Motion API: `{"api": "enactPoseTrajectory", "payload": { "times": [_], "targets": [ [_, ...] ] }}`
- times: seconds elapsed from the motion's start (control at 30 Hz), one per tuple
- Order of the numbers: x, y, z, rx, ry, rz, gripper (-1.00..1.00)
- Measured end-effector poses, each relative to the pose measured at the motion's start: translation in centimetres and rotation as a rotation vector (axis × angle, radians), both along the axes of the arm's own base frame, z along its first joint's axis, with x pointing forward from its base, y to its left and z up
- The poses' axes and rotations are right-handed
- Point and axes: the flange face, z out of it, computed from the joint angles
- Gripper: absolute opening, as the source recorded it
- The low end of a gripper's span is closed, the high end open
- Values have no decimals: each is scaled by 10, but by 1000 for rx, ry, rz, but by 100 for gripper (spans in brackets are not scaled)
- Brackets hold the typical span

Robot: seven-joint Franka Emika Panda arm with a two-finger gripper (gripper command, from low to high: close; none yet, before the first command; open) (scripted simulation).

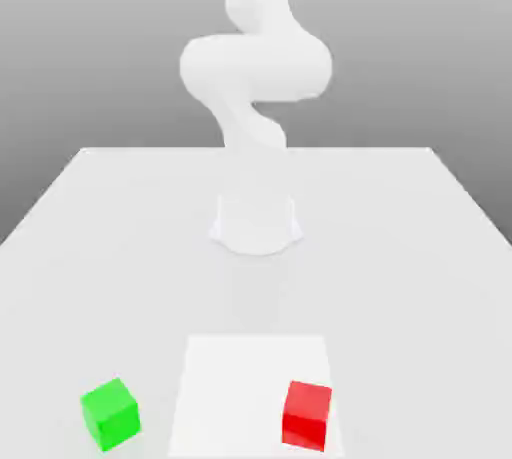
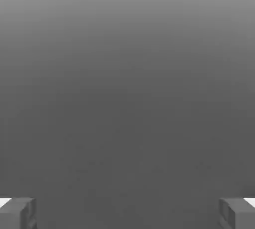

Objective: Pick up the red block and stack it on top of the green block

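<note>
The red block (image 1: 307, 414) is a small cube resting on the table near the front, toward the exterior view's right. The green block (image 1: 110, 413) sits at about the same depth toward the exterior view's left, well apart from the red one. In the hand view my gripper (image 2: 127, 213) is open, its grey fingertips (image 2: 17, 213) spread wide with nothing between them, facing a plain grey background.
The white arm (image 1: 255, 67) rises from its round base (image 1: 256, 225) at the middle of the white table (image 1: 420, 247). A brighter white square patch (image 1: 240, 387) lies on the table front; the red block stands on its right side.
</note>
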Motion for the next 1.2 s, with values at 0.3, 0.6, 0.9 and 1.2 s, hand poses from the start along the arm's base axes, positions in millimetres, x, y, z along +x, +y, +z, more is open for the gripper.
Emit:
{"api": "enactPoseTrajectory", "payload": {
  "times": [0.3,0.6,0.9,1.2],
  "targets": [
    [88,18,-163,7,266,-92,0],
    [110,35,-338,46,523,-160,0],
    [86,52,-488,103,716,-206,0],
    [84,53,-527,103,718,-206,-100]
  ]
}}
